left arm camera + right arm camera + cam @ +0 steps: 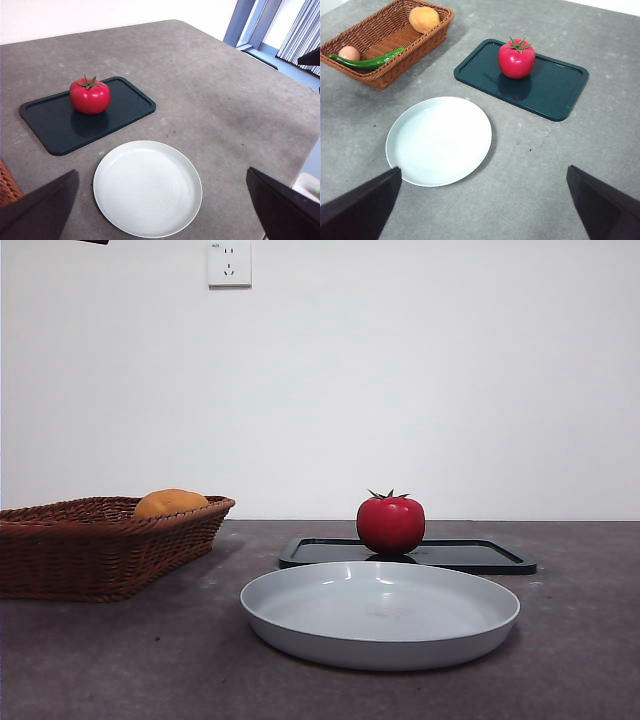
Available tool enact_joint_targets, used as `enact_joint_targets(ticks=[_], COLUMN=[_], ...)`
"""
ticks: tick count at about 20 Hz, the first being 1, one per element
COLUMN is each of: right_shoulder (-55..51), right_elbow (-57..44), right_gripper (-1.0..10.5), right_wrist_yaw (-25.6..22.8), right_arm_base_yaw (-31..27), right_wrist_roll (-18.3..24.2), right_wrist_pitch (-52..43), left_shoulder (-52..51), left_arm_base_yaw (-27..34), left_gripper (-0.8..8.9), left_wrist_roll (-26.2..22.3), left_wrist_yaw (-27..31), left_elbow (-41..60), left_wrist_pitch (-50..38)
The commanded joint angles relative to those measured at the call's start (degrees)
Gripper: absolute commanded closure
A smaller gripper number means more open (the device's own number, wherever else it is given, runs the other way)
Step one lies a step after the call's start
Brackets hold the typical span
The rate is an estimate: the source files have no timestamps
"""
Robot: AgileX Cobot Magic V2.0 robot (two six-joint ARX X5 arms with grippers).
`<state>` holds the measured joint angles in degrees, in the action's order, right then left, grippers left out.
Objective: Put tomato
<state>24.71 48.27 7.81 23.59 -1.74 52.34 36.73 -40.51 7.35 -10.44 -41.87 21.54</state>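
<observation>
Glossy, round red tomato [390, 524] with a green spiky calyx on top, upright on a dark rectangular tray [470, 556]; faintly mirrored in the tray's surface in both wrist views. About midway between the short ends of the tray.

Only partly seen from the front: a brown wicker basket [90, 545] cut off at the picture's left edge, its contents hidden behind the wall apart from the top of an orange-yellow fruit [170, 502]. Better shown in the right wrist view: that fruit at one end of the basket, a long green pepper [367, 62] and a small pale brown egg-like thing [349, 52] at the other. Just a sliver of the basket at the edge of the left wrist view.

Near the tray on the grey worktop [580, 640], apart from it: a pale round plate [380, 612], bare. In the front view, directly before the tomato and tray. Basket well off to one side of both.

Left pincer [160, 215] spread wide, holding nothing, high above the worktop over the plate's side. Right pincer [482, 212] likewise spread, holding nothing, high above the worktop with plate and tray in sight. Up on the wall, a white socket [229, 262].
</observation>
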Motion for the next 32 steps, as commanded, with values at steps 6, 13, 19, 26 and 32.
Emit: enact_joint_targets(ticks=[6, 13, 19, 26, 32], right_shoulder=[0.0, -0.1, -0.1, -0.1, -0.1], right_elbow=[0.5, 0.5, 0.5, 0.5, 0.5], right_gripper=[9.2, 9.2, 9.2, 9.2, 9.2], right_wrist_yaw=[0.1, 0.1, 0.1, 0.0, 0.0], right_arm_base_yaw=[0.3, 0.3, 0.3, 0.3, 0.3], right_wrist_roll=[-0.4, -0.4, -0.4, -0.4, -0.4], right_wrist_pitch=[-1.0, -3.4, -3.5, -3.5, -3.5], left_shoulder=[0.3, 0.3, 0.0, -6.0, -23.7], left_arm_base_yaw=[-0.4, -0.4, 0.4, 22.3, 35.7], left_gripper=[7.8, 7.84, 7.84, 7.84, 7.84], left_wrist_roll=[-0.4, -0.2, -0.2, -3.0, -2.6], left_wrist_yaw=[0.1, 0.1, 0.1, 0.0, 5.4], left_elbow=[-0.4, -0.4, -0.4, 9.3, 31.4], left_wrist_pitch=[-0.2, -0.3, -0.4, -4.6, -15.8])
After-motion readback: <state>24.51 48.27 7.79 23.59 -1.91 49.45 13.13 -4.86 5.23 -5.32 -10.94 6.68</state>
